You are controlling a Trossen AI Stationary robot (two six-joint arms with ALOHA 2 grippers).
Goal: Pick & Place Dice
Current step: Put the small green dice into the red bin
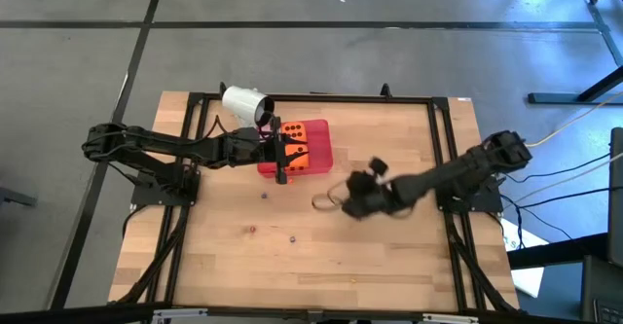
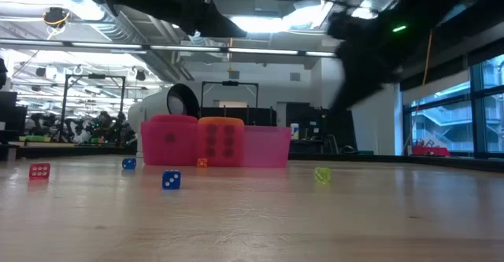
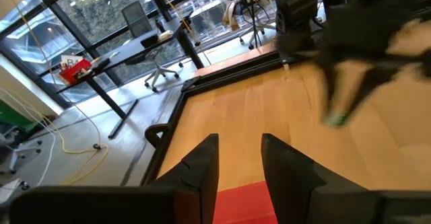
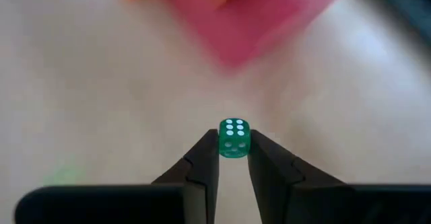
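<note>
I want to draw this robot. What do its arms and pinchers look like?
Two thin black arms made of jointed pieces, each sitting on a black base at a table side. Each ends in two flat, dark, wedge-shaped fingers. Black cables run along the table's edges. A small green light glows on one arm in the low view.

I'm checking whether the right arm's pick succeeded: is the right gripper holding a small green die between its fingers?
Yes, in the right wrist view the right gripper has its two dark fingers closed on a small green die with white pips.
</note>
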